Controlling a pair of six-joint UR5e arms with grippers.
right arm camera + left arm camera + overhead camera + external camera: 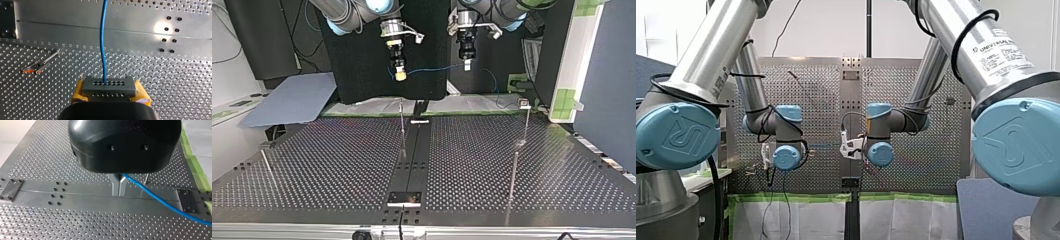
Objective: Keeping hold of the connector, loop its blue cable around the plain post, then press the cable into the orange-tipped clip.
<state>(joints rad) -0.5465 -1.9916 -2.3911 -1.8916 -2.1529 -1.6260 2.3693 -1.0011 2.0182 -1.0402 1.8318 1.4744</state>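
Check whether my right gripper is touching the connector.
Touching. In the right wrist view the jaws of the right gripper clamp the grey connector, with a yellow pad pressed against each of its sides.

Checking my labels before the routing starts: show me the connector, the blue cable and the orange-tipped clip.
connector [108, 87], right wrist view, middle of its grey holed face.
cable [102, 37], right wrist view, blue run ahead of the connector.
clip [38, 65], right wrist view, metal body by the orange tips.
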